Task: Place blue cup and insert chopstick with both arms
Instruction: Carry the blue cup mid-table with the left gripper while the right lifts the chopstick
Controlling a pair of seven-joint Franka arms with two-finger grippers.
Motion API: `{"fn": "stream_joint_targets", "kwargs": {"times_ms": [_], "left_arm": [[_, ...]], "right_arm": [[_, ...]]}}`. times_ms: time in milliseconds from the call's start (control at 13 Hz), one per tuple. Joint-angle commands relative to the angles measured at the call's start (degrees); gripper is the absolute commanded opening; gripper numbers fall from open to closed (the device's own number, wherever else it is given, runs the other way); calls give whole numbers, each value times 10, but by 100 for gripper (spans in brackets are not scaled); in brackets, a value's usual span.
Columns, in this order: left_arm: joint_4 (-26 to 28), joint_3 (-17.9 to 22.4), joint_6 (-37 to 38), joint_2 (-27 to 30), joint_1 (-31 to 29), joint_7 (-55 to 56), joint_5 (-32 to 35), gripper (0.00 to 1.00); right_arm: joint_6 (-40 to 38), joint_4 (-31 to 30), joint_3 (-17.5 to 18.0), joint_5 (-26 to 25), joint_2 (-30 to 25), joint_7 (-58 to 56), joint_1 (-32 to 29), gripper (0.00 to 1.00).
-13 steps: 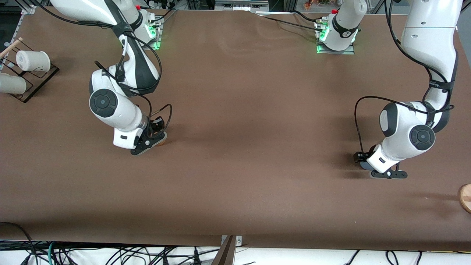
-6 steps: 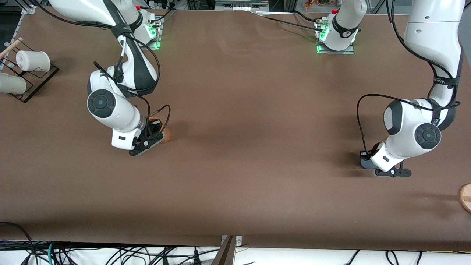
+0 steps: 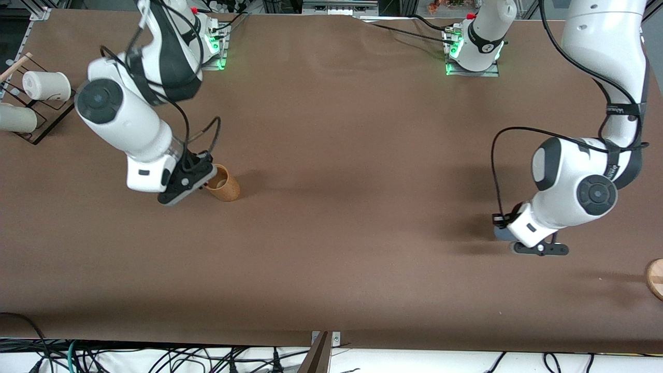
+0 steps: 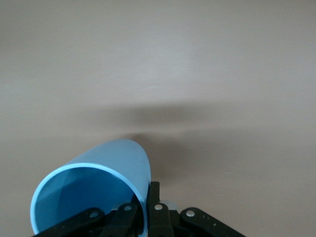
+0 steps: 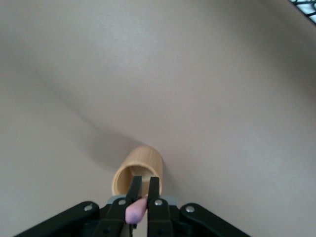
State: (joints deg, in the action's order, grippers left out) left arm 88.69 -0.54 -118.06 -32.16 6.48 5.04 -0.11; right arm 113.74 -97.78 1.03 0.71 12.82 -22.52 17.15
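The blue cup (image 4: 94, 192) hangs tilted in my left gripper (image 4: 145, 207), which is shut on its rim wall, one finger inside and one outside. In the front view the cup (image 3: 501, 232) shows just under that gripper (image 3: 538, 249), low over the table at the left arm's end. My right gripper (image 5: 143, 185) is shut on the chopstick (image 5: 136, 210), whose pink end shows between the fingers. It is above and beside the tan-brown cup (image 5: 140, 165). In the front view the right gripper (image 3: 186, 178) is next to that cup (image 3: 224, 185).
A black wire rack (image 3: 49, 111) with white cups (image 3: 45, 85) stands at the right arm's end of the table. A round wooden disc (image 3: 655, 278) lies at the table edge at the left arm's end.
My right gripper has risen and drawn away from the tan-brown cup toward the right arm's end, uncovering the cup. My left gripper with the blue cup has shifted slightly.
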Motion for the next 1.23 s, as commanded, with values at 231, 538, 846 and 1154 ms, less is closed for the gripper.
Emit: {"fn": "stream_joint_targets", "kwargs": {"times_ms": [231,538,846,1154], "left_arm": [[-88,-2,30,-40,177,180,-38,0],[-179,-1,29,-112,259,251,-50,0],[-223,0,29,-160,307,262,-45,0],[-224,1,26,-181,326,264,-45,0]], "right_arm": [[-128,87,-1,6,-17,-15,-4,0],[-129,88,0,7,-15,-11,-3,0],[-130,88,4,7,-13,-8,3,0],[-130,88,5,8,-13,-7,4,0]]}}
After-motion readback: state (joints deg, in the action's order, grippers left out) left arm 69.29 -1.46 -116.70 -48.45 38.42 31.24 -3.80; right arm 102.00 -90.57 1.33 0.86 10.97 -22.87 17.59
